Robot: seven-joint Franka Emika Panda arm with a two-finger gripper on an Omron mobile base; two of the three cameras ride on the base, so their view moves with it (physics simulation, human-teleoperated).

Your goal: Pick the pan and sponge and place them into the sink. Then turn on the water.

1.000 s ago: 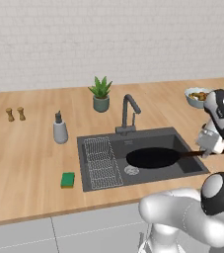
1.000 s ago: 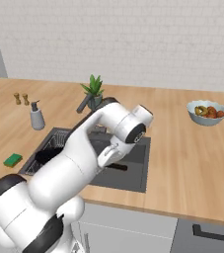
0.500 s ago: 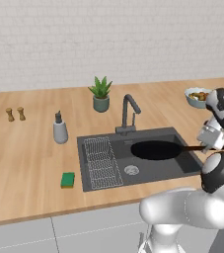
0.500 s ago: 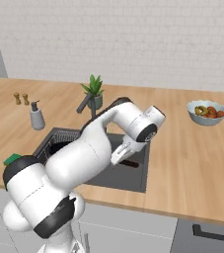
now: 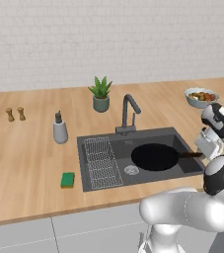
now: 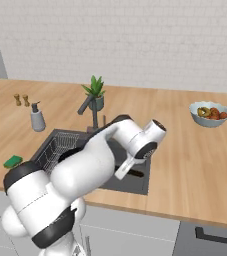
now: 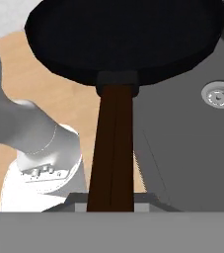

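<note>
My claw (image 5: 202, 155) pinches the long dark handle of the pan (image 5: 155, 157), a flat, round, all-black disc held level over the right half of the sink (image 5: 96, 142), handle pointing right toward me. The sink is a dark grey basin sunk into the wooden bench (image 5: 24, 153), with a wire rack (image 5: 101, 160) in its left half and a steel drain (image 5: 131, 170). The green sponge (image 5: 67, 180) lies on the bench just left of the sink. A bowl (image 5: 201, 97) of fruit stands at far right.

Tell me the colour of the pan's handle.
Dark brown; the pan's handle shows best in the hand view, running from the black pan toward the camera.
</note>
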